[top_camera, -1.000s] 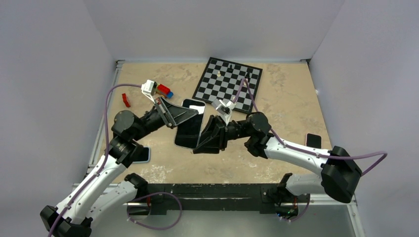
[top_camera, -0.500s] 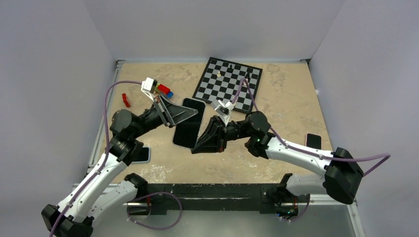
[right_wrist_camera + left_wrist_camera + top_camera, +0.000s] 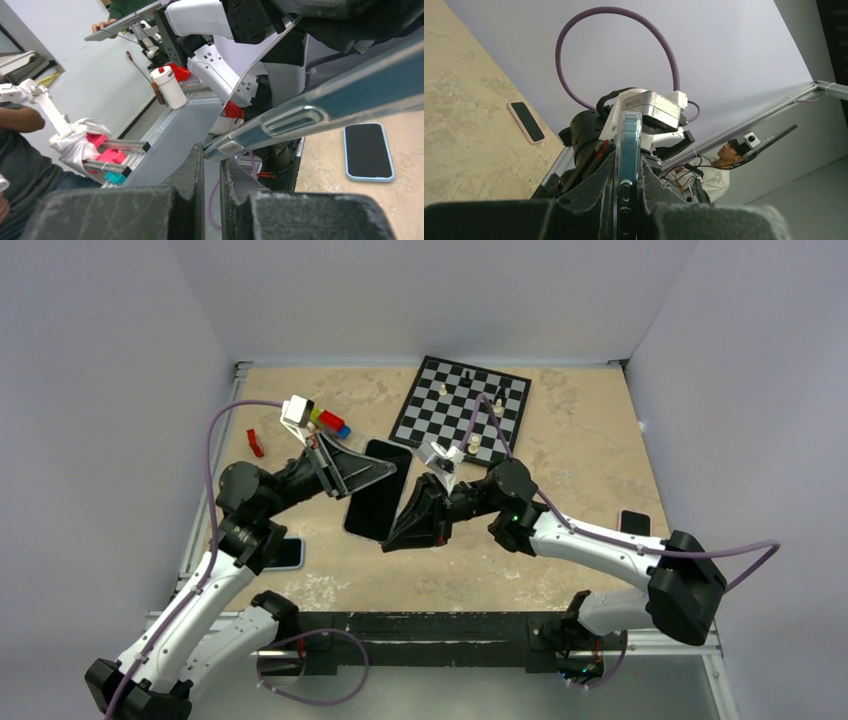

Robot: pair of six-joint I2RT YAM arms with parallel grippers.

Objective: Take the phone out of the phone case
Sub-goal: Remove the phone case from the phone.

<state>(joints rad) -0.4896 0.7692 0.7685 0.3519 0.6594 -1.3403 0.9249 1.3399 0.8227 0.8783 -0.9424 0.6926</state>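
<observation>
A tan desk [image 3: 590, 460] seen from above. At far left a small red block [image 3: 256, 443] lies near coloured bricks [image 3: 332, 423], and a spare phone [image 3: 292, 554] in a pale blue case shows partly beneath the left arm. The left pincer [image 3: 388, 468] is clenched on the upper edge of the clear phone case [image 3: 628, 150], held tilted above the desk's middle. The dark phone [image 3: 376, 502] sits inside the case. Just right of it, the right pincer [image 3: 389, 542] is clenched on the case's lower corner. A chessboard [image 3: 425, 415] with a few pieces lies behind, and another dark phone [image 3: 633, 524] lies flat at far right.
</observation>
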